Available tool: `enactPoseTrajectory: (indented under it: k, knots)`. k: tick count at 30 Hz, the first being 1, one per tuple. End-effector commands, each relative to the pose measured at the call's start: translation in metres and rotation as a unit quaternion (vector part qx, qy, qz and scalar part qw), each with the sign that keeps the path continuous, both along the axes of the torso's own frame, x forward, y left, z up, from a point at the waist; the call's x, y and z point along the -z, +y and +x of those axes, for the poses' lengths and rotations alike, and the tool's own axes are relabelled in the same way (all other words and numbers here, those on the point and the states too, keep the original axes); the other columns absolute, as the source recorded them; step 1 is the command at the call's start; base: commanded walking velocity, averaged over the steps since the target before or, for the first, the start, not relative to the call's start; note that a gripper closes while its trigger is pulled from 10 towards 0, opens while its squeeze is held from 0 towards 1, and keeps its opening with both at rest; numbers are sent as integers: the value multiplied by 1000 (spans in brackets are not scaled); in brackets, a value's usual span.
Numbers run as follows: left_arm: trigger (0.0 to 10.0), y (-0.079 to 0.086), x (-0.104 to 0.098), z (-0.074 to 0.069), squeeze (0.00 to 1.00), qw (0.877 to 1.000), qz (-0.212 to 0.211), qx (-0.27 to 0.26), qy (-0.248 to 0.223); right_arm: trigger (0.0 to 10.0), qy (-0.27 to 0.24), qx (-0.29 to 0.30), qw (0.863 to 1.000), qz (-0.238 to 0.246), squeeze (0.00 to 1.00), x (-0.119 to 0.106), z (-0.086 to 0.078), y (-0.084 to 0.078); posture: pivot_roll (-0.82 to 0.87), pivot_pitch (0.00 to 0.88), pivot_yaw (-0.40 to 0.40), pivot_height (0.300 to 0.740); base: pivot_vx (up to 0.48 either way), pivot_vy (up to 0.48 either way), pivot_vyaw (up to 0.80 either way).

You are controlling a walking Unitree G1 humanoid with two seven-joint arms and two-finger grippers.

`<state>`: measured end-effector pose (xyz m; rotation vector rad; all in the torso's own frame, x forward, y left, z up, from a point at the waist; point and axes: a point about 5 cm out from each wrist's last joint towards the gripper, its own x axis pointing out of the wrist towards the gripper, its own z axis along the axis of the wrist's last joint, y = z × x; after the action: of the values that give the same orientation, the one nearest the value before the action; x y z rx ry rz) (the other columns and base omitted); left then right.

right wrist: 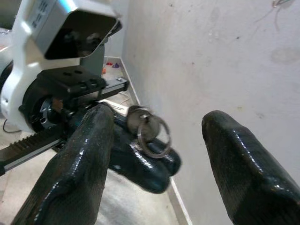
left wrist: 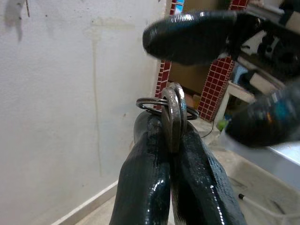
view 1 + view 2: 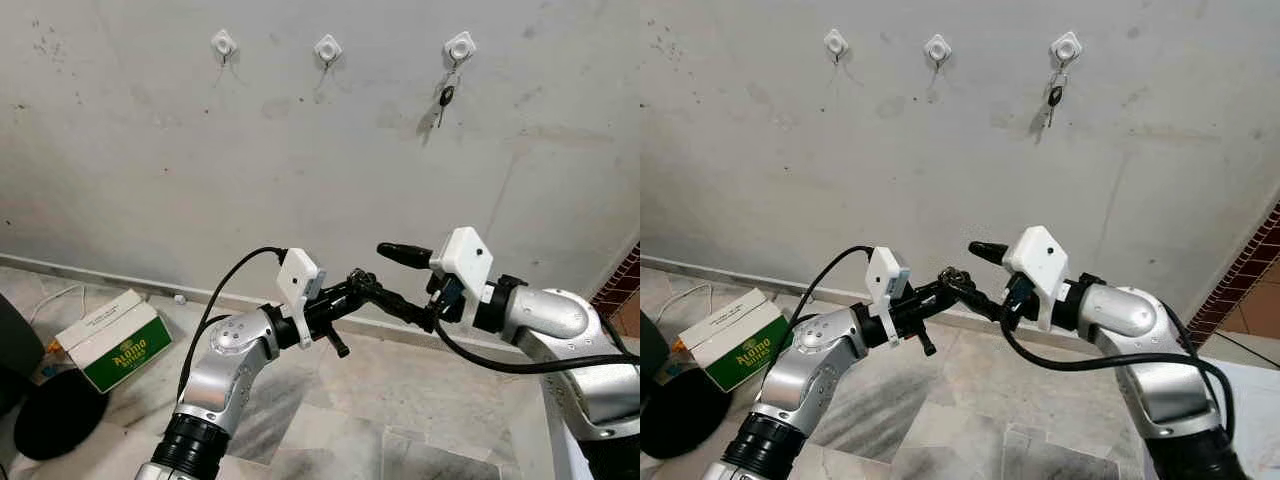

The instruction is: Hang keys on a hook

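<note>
Below the hooks (image 3: 327, 47), left hand (image 3: 365, 283) pinches seemingly keys (image 2: 172, 110); right hand (image 3: 410, 290) spread beside them.

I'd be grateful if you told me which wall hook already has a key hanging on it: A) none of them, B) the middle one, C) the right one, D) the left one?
C: a dark key hangs from the right hook, while the left hook and middle hook are bare.
</note>
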<state>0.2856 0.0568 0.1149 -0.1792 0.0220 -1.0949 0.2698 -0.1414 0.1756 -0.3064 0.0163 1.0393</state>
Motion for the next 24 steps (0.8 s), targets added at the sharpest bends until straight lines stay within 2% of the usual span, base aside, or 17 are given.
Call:
enactPoseTrajectory:
  k: [1,5,17,18,19,20,21,22,23,24]
  knots:
    - [0,4,-2,5,0,1000,2,-10,0,10000,-12,-8,1000,-4,0,-2,-3,5,-70,0,101,740,0,0,0]
    - [0,6,-4,9,0,1000,-4,-19,3,10000,-13,-10,1000,-5,0,0,-5,7,-72,0,103,740,0,0,0]
    - [0,4,-4,9,0,1000,-6,-17,3,10000,-20,2,1000,-7,0,4,-3,11,-74,0,102,740,0,0,0]
    - [0,3,-4,8,0,1000,-5,-16,3,9373,-21,4,1000,-5,0,4,-2,12,-74,0,102,740,0,0,0]
    - [0,3,-3,8,0,1000,-5,-16,4,9373,-22,5,1000,-5,0,4,-2,12,-74,0,102,740,0,0,0]
    - [0,3,-3,8,0,1000,-5,-15,4,5490,-22,6,1000,-4,0,4,-1,12,-74,0,102,740,0,0,0]
    - [0,2,-3,7,0,1000,-5,-15,4,3647,-23,8,1000,-3,0,4,-1,13,-74,0,102,740,0,0,0]
    - [0,2,-3,7,0,1000,-5,-15,4,3098,-24,7,1000,-3,0,4,-1,13,-74,0,104,740,0,0,0]
    - [0,2,-3,8,0,1000,-5,-14,4,941,-24,6,1000,-3,0,4,0,13,-74,0,104,740,0,0,0]
    - [0,2,-3,8,0,1000,-5,-14,4,1451,-23,6,1000,-3,0,4,0,13,-74,0,104,740,0,0,0]
